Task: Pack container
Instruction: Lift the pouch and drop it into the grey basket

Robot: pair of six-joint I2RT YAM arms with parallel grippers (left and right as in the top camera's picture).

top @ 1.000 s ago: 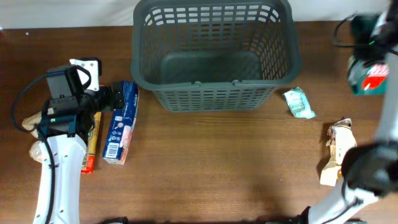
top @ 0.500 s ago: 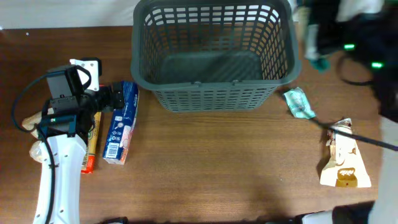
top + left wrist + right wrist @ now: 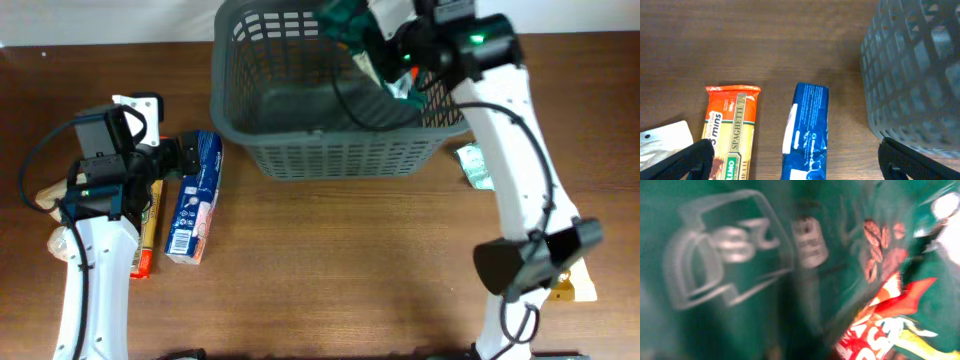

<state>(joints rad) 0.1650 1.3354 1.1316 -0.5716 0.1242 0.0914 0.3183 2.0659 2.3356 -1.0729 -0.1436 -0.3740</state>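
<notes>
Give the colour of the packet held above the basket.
Dark green packet with red and white print; best in the right wrist view.

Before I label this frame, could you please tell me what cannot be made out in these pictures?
Green packet: right wrist view, motion blur smears its print beyond reading.
Beige packet: overhead, mostly covered by the right arm.
Left gripper: left wrist view, the bottom edge cuts off its fingers.
Pale item: overhead, partly under the left arm; its kind is unclear.
</notes>
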